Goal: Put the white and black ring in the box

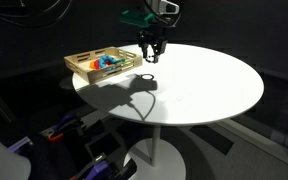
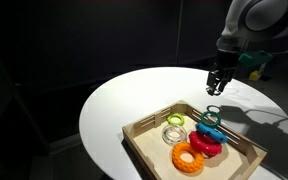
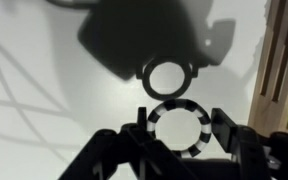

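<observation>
In the wrist view the ring (image 3: 179,105) is pinched at its rim between the fingers of the end effector (image 3: 180,128). Its round shadow (image 3: 167,77) lies apart from it on the white worktop (image 3: 44,100), so the ring hangs clear of the surface. A light-wood edge of the box (image 3: 282,60) shows at the right. In both exterior views the end effector (image 1: 151,55) (image 2: 216,88) hovers near the box (image 1: 84,68) (image 2: 134,140). The ring is too small to make out there, but the box's blue, orange and red pieces (image 2: 206,147) show.
</observation>
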Robot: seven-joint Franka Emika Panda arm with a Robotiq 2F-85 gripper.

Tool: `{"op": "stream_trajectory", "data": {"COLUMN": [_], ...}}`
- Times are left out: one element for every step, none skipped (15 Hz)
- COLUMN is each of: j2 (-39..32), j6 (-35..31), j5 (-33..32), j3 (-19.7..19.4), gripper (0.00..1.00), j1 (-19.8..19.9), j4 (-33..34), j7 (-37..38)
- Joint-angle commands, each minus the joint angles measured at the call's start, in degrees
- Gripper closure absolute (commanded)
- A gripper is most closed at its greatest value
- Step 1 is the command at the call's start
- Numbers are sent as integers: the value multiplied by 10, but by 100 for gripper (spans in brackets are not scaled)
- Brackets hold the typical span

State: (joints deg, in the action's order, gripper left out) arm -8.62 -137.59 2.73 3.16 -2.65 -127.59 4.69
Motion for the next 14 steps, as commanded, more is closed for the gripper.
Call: {"op": "stream_trajectory", "data": {"j2": [37,44,50,55,60,66,70,75,79,83,86,89,91,92], "j6": [10,7,5,3,1,0,1,1,1,0,1,1,1,0], "j5": [30,36,41,47,51,55,58,62,64,64,66,66,65,63], "j3": [15,20,25,29,34,39,43,48,52,55,59,62,65,68], "gripper": [60,60,60,60,60,60,60,60,60,60,60,60,60,60], "j1": [-9,-13,-17,-21,-26,-31,-36,-42,-46,-51,-55,-60,-64,-68], "j4": [-12,-15,-18,-20,-24,-28,-31,-36,-39,-42,-45,-49,-52,-54], "j7": [-28,-34,-39,-47,-53,-61,-66,-73,-79,-83,-88,-93,-97,-101]}}
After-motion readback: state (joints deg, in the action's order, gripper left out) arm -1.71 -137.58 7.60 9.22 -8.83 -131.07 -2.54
